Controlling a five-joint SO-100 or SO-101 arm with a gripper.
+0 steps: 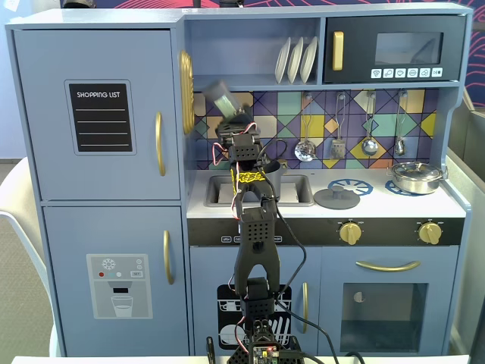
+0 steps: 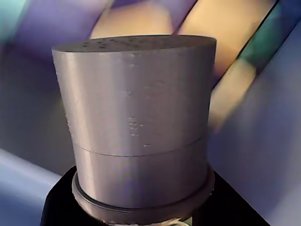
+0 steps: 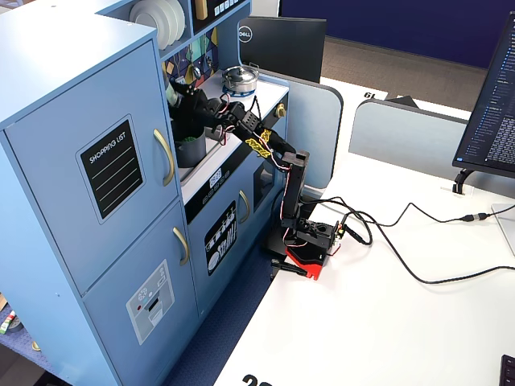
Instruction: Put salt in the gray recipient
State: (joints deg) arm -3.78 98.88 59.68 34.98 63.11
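My gripper (image 1: pixel 229 120) is shut on the salt shaker (image 1: pixel 220 95), a slim gray cylinder with a pale green label. It holds the shaker high above the sink, tilted and blurred, in front of the tiled back wall. In the wrist view the shaker's gray cap (image 2: pixel 136 122) fills the frame, with the black gripper (image 2: pixel 141 220) around its base. The matte gray pot (image 1: pixel 276 180) stands in the sink, mostly hidden behind my arm. In a fixed view from the side the pot (image 3: pixel 191 149) sits below the shaker (image 3: pixel 171 95) and the gripper (image 3: pixel 183 106).
A flat gray lid (image 1: pixel 336 199) lies on the left burner. A shiny steel pot (image 1: pixel 415 177) stands on the right burner. Utensils (image 1: pixel 369 144) hang on the back wall. A shelf with plates (image 1: pixel 295 59) is above. The fridge cabinet (image 1: pixel 98 114) stands at the left.
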